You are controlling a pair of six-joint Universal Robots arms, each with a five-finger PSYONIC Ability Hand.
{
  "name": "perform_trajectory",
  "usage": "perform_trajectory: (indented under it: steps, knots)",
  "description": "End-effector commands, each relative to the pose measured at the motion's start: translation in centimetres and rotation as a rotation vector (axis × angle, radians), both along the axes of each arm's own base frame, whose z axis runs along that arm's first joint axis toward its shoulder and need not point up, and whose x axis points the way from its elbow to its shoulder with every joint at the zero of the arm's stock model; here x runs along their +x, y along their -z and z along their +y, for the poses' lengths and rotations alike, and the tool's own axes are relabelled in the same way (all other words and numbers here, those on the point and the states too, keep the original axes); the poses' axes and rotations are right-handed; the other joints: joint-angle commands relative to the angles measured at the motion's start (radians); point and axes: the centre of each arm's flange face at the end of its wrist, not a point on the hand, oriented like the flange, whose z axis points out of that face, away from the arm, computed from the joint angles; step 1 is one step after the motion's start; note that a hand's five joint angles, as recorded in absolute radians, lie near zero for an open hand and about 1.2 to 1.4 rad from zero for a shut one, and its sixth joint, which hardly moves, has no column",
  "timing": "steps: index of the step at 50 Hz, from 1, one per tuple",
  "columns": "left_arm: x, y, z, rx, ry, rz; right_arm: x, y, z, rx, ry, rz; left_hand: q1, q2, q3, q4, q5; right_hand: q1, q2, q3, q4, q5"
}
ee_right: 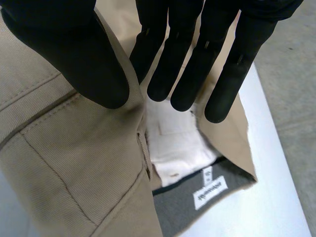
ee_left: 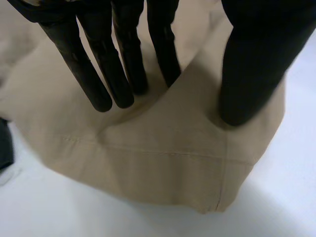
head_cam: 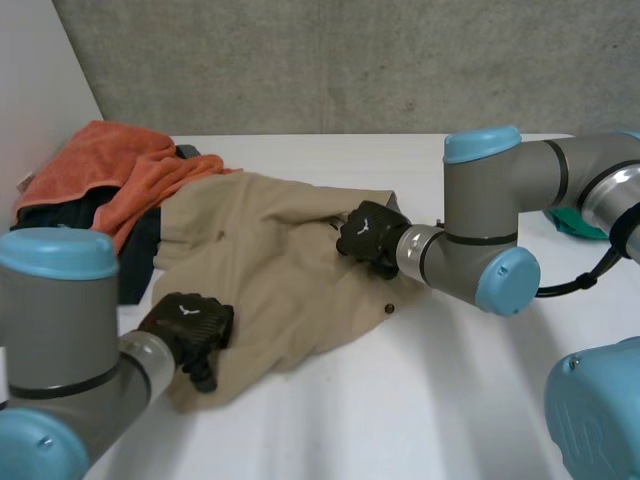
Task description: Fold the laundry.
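Beige trousers lie spread on the white table. My left hand rests on their near hem corner. In the left wrist view its straight fingers and thumb press the cloth, a low ridge rising between them. My right hand is at the far right edge, on the waistband. In the right wrist view the thumb lies on the outer beige face and the fingers reach inside, pinching the waistband. A white label shows on the grey lining.
An orange towel is heaped over a dark garment at the far left, touching the trousers. A teal cloth lies behind my right arm. A small dark speck sits by the trousers' right edge.
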Motion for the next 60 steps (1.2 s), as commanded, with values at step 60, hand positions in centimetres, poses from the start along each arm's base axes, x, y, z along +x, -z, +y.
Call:
perform_trajectory:
  steps: [60]
  knots:
    - [-6.5, -28.2, -13.0, -0.908, 0.13, 0.609, -5.5, -20.9, -4.1, -0.277, 0.459, -0.878, 0.602, 0.629, 0.647, 0.642, 0.646, 0.293, 0.227, 0.23, 0.22, 0.246]
